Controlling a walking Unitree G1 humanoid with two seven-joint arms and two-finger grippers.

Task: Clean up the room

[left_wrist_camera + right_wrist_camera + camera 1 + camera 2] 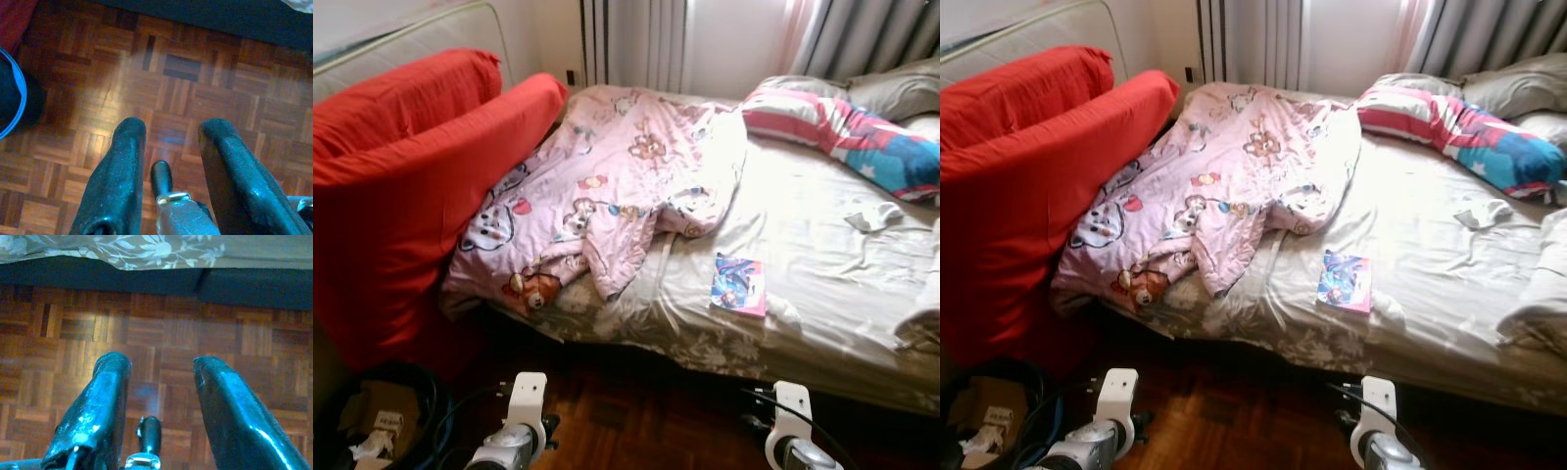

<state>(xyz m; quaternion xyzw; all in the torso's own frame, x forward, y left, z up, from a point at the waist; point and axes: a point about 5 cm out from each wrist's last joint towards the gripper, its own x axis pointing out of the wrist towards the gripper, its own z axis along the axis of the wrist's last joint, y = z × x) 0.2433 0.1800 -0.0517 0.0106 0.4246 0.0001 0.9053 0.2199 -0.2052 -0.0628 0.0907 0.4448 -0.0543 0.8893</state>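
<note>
Nearest, both arms hang low over the parquet floor point(195, 78): the left claw point(171, 129) points down at bare wood with its two black fingers point(124, 166) spread apart and nothing between them, and the right claw point(161, 364) hangs the same way, fingers parted and holding nothing, close to the flowered valance point(146, 249) at the foot of the bed. On the floor at the robot's left sits a dark bin point(372, 411) with cardboard and paper scraps in it, a blue cable looping beside it. Above it a red cushion point(401, 196) leans against the left side of the bed. On the bed point(822, 255), near its foot edge, lies a small picture book point(738, 284) flat on the beige sheet. A pink cartoon-print blanket point(607, 186) is bunched over the left half of the bed, its lower corner spilling over the foot edge. Toward the right edge a small crumpled white cloth point(871, 215) lies on the sheet. Farther back, at the head of the bed, a striped pink and blue pillow point(852, 132) lies in front of a grey pillow point(896, 93), with curtains point(636, 44) behind.
</note>
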